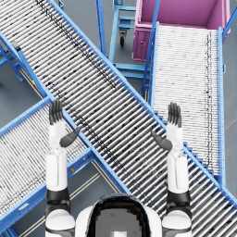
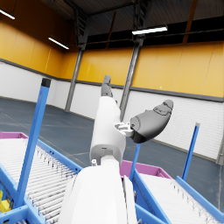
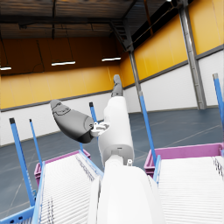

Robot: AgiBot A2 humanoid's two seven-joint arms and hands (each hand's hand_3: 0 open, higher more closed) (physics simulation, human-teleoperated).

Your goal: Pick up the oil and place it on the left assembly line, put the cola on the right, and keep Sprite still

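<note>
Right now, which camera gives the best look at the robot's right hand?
The head view. It shows the right hand from above, fingers straight and thumb out, holding nothing over the roller conveyor. The right wrist view sees the hand edge-on, so little beyond its thumb is clear. The left wrist view does not show it.

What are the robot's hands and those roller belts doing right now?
left hand: open, fingers apart, holding nothing.
right hand: open, fingers apart, holding nothing.
middle roller line: running or stopped, cannot tell.
left roller line: running or stopped, cannot tell.
right roller line: running or stopped, cannot tell.
pink bin: open at the top.
</note>
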